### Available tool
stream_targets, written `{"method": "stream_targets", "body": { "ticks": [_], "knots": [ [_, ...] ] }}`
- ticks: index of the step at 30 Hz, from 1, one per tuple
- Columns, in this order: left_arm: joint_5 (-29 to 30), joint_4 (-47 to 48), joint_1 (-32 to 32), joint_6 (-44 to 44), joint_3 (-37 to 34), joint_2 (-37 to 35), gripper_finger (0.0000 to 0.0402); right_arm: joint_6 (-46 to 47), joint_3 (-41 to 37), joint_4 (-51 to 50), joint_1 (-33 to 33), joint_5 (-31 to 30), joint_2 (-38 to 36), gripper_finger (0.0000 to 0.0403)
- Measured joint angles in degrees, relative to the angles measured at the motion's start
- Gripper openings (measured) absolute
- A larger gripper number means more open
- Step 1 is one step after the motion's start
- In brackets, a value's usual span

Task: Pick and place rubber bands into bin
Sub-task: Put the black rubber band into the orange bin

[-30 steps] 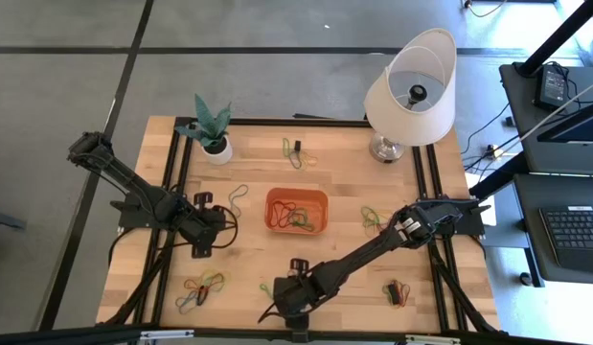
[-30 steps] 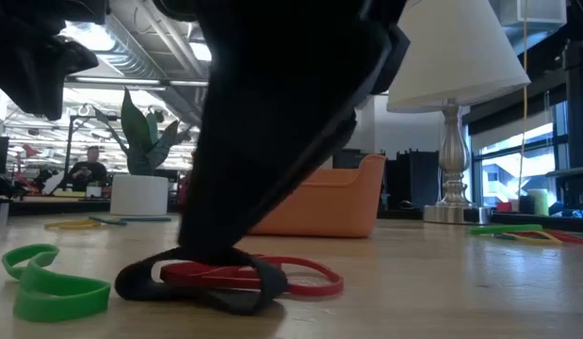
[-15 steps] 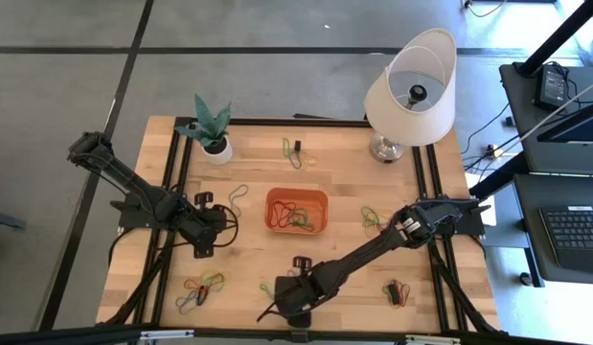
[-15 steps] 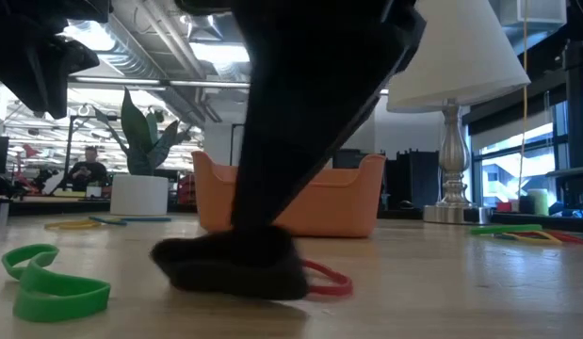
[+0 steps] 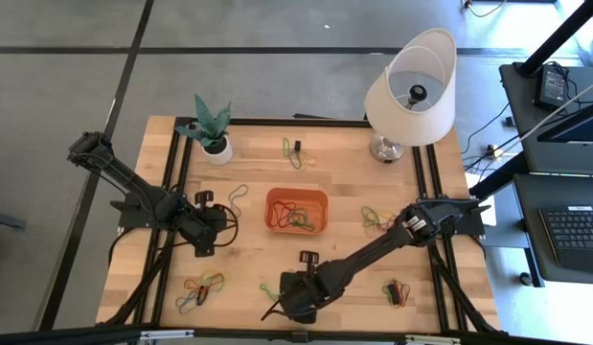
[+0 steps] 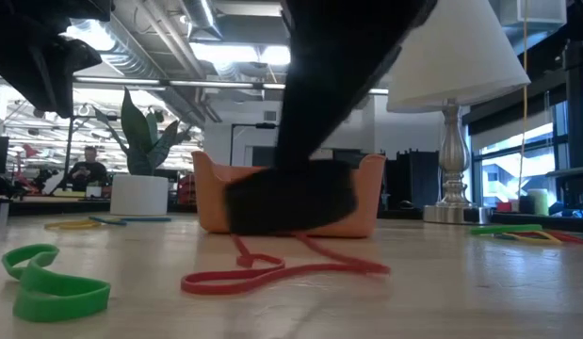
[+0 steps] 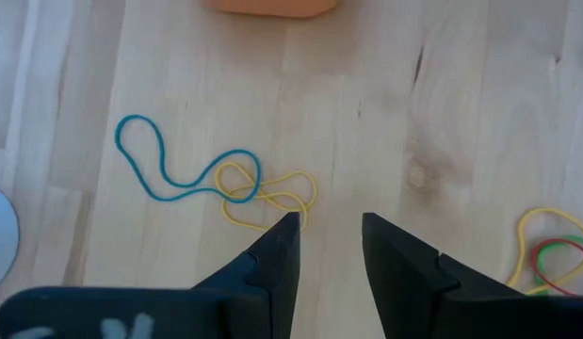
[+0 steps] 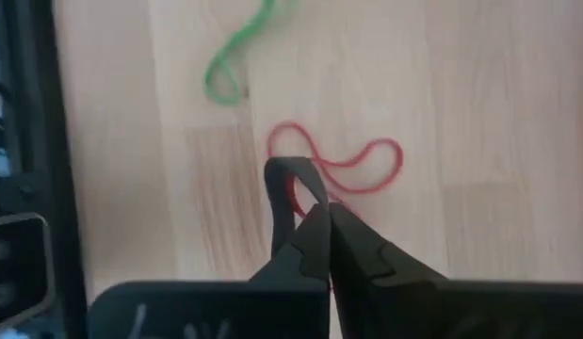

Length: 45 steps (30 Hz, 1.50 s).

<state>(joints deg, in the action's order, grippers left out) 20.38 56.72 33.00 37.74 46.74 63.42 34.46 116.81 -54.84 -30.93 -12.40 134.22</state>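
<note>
Near the table's front edge, at its middle, my right gripper [image 5: 294, 293] [image 6: 291, 202] is shut on a black rubber band [image 8: 291, 179] and a red rubber band [image 6: 272, 271]. A green band [image 8: 236, 56] [image 6: 51, 287] lies beside them. The orange bin [image 5: 297, 210] stands at the table's middle with several bands inside. My left gripper [image 5: 202, 238] [image 7: 329, 235] hangs open to the left of the bin, above a blue band [image 7: 173, 174] and a yellow band [image 7: 267, 193] that lie flat on the wood. My right gripper pinches a black band and a red band between its two fingertips [image 8: 315, 235], coming from above and pointing steeply down. A loop of the black band [image 8: 283, 174] sticks out past the tips. The red band hangs slack below; its lower loop [image 8: 366, 165] lies on the table.
A white lamp [image 5: 411, 86] stands at the far right and a potted plant [image 5: 215, 142] at the far left. More band heaps lie at the near left [image 5: 200, 287], near right [image 5: 399, 290], right of the bin [image 5: 375, 218] and behind it [image 5: 292, 151].
My right gripper has shut on the black and red bands and risen from the table. The black band has come up clear with it. One end of the red band is drawn up while the rest stays on the wood, pulled longer.
</note>
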Motion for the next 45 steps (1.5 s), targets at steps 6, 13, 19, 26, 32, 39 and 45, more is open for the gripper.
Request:
{"method": "stream_targets", "body": {
  "ticks": [6,13,19,26,32,39,45],
  "knots": [
    [-2.36,-0.8,0.01,1.46,0.0,0.0,0.0112,-0.17,0.02,2.63,0.63,-1.2,-0.59,0.0],
    [-2.29,-4.73,0.0,3.57,0.0,0.0,0.0112,-2.49,0.13,2.29,3.7,-5.6,-5.1,0.0],
    [-2.35,-5.79,0.01,3.63,0.0,0.0,0.0112,-8.0,0.15,-0.28,7.72,-6.46,-12.6,0.0],
    [-2.38,-5.77,-0.01,3.65,0.0,0.0,0.0112,-9.22,0.15,-14.12,13.81,-9.04,-18.26,0.0],
    [-2.4,-5.8,0.0,3.6,0.0,0.0,0.0112,-10.05,-0.61,-22.1,20.25,-7.56,-17.29,0.0],
    [0.11,-5.85,-0.12,3.5,0.0,0.0,0.0112,-14.68,-12.34,-14.71,26.97,2.31,-16.58,0.0],
    [6.19,-5.95,-0.12,3.5,0.0,0.0,0.0112,-16.76,-23.93,-4.93,28.67,9.72,-16.58,0.0003]
  ]
}}
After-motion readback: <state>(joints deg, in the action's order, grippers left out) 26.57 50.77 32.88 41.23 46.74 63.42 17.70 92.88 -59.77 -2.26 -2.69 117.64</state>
